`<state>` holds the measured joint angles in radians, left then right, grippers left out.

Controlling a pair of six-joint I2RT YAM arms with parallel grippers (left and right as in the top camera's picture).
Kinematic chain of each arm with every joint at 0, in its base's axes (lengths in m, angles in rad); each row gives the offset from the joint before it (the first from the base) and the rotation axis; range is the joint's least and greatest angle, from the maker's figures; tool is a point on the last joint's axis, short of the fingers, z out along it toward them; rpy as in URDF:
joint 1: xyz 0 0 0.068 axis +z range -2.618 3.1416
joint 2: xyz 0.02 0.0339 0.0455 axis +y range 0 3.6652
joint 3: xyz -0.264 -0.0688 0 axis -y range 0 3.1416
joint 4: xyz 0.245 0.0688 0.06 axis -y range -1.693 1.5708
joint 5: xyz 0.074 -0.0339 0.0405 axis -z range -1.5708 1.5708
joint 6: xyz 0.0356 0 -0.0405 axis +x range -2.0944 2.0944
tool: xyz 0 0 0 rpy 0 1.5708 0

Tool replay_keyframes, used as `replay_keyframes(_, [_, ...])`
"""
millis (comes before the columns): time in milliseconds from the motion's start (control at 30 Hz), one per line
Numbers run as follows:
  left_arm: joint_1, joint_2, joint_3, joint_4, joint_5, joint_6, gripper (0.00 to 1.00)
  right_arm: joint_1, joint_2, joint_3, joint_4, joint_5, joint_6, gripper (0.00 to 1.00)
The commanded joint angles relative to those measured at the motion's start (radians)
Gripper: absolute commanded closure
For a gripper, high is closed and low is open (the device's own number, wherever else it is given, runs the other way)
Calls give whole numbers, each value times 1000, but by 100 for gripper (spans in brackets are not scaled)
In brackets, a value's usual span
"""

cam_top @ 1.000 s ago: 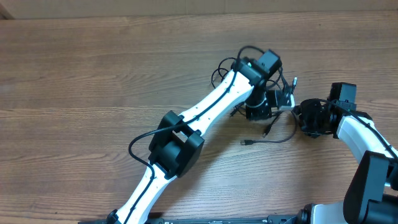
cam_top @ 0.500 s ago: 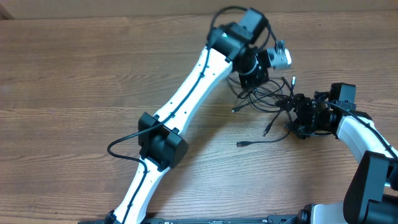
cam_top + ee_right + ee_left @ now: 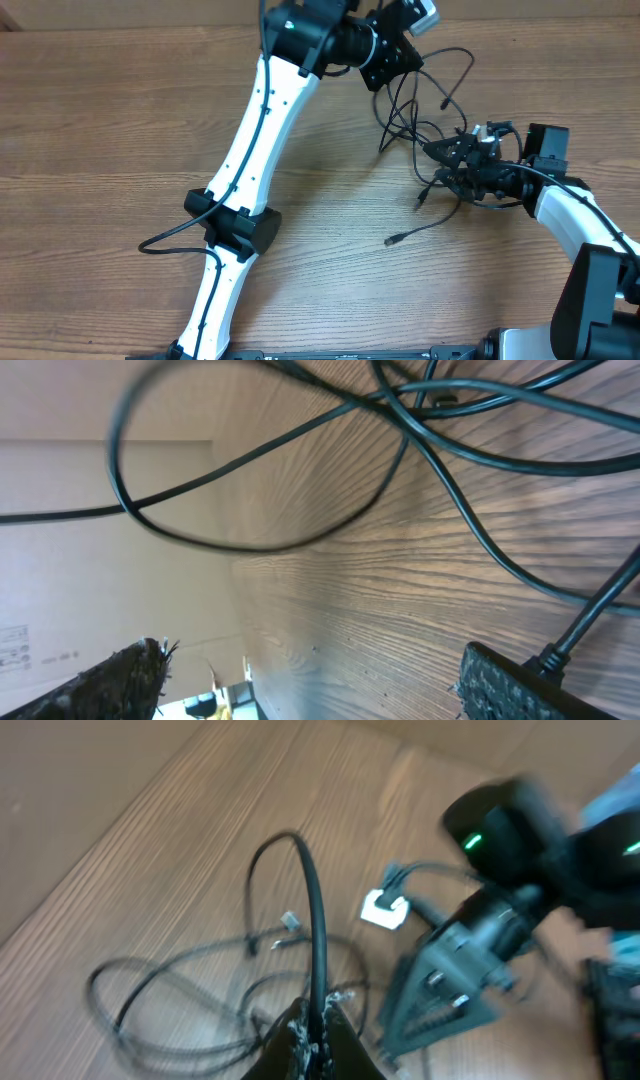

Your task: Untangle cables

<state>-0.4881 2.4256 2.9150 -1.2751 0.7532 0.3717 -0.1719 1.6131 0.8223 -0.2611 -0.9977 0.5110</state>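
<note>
A: While the left claw (image 3: 315,1032) clamps tight on one of the cables (image 3: 440,130), lifted at the top of the frame, where lie the rest?

B: Looped on the counter (image 3: 120,150), right of centre, before the right claw (image 3: 438,165), spread wide, gripping nothing.

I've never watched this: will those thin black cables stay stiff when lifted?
Probably floppy: the thin black cables hang in loose loops from the left gripper. Likely light, being thin. Crossed strands may drag along.
</note>
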Motion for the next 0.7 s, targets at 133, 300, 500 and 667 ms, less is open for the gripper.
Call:
replay_keyframes(133, [37, -37, 91, 19, 158, -150, 96, 105, 0, -2, 51, 246, 162, 8])
replay_keyframes(300, [54, -37, 93, 22, 192, -224, 96, 195, 1, -3, 42, 509, 243, 9])
replay_keyframes(500, [64, -37, 93, 15, 296, -246, 96, 310, 3, -3, 40, 734, 297, 9])
replay_keyframes(667, [63, -37, 93, 3, 317, -246, 96, 365, 11, -3, 41, 851, 304, 8])
